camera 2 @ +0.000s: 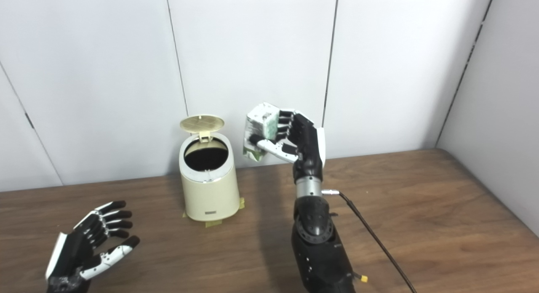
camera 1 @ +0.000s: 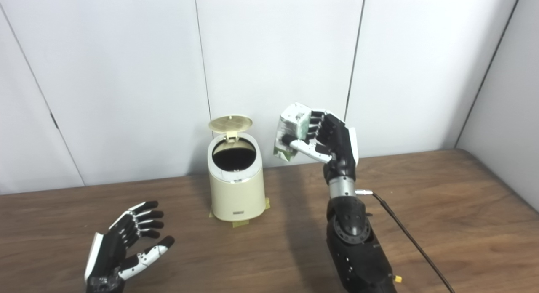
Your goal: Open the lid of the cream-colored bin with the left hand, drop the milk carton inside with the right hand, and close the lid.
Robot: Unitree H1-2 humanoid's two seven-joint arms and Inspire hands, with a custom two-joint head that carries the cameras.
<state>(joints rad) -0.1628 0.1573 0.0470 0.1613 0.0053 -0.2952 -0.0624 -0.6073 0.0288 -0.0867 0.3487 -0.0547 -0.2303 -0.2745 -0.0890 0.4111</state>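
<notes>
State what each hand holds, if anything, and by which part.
The right hand grips the milk carton around its body, fingers and thumb wrapped across its sides. The left hand is open, holding nothing.

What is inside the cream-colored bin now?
The lid stands open, but the inside of the cream-colored bin looks only dark; its bottom is not visible. The milk carton is outside, held up in the right hand.

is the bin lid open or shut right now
Open. The lid stands tipped back on its hinge behind the cream-colored bin, and the dark round opening is exposed.
</notes>
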